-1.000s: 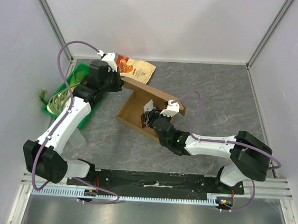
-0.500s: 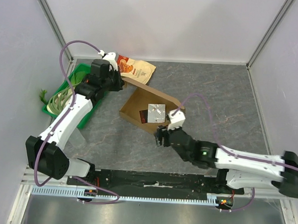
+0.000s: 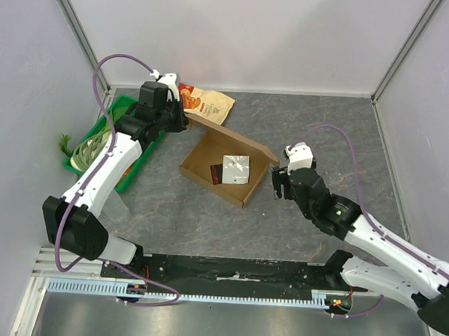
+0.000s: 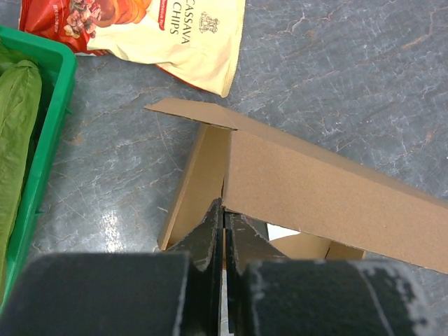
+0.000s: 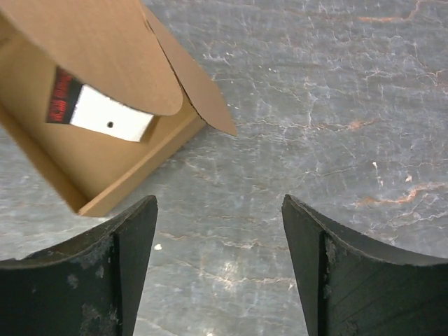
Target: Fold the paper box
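The paper box (image 3: 199,153) is plain brown cardboard and lies open on the table's middle, its lid (image 3: 219,130) raised along the far side. A white packet (image 3: 236,168) and a dark red card (image 3: 217,174) lie inside it. At the lid's back-left corner my left gripper (image 3: 180,122) is shut; in the left wrist view the lid (image 4: 315,189) ends right at its closed fingertips (image 4: 224,210), which pinch that corner. Right of the box my right gripper (image 3: 278,182) hangs open above bare table. The right wrist view shows the box (image 5: 105,175) to the upper left of the empty gripper (image 5: 220,203).
A cream-and-red chips bag (image 3: 205,103) lies just behind the box, close to the left gripper. A green bin (image 3: 98,142) with leafy greens and a coiled cord stands at the left edge. Purple cables loop above both arms.
My right arm has pulled out of the box and swung right, its jaws opening wide; the white packet stays in the box. The left gripper has barely shifted.
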Available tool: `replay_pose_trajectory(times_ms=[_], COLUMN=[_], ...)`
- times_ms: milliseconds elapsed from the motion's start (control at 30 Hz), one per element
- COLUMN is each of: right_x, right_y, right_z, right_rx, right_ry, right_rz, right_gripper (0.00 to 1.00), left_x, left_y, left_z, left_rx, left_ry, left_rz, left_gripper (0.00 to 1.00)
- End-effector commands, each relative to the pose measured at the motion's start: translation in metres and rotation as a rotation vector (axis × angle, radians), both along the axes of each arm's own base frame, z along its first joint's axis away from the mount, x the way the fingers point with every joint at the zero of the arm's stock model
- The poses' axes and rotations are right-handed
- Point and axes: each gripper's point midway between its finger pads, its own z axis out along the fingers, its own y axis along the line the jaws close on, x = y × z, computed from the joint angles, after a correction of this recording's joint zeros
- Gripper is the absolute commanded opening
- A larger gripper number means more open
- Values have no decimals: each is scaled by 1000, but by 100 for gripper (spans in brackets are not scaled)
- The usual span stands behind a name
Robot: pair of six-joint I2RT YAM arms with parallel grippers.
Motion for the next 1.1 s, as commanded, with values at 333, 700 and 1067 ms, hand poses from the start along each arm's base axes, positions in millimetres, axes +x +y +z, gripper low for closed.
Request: replay_pose_trajectory(times_ms=[333,700,1067], right_x=[88,100,90], right_y=[30,24,13], right_z=[15,3,3], right_rx=[86,132,158], right_ry=[-222,-189,57], right_rz=[74,109,249], right_gripper=[49,0,0], left_x=[1,-12,-20], left_y=[-4,31,8], left_z=[13,43,22], left_rx=[19,39,-60], left_ry=[6,-180,-429], left_rz=[-34,89,-134], left_gripper=[3,63,65])
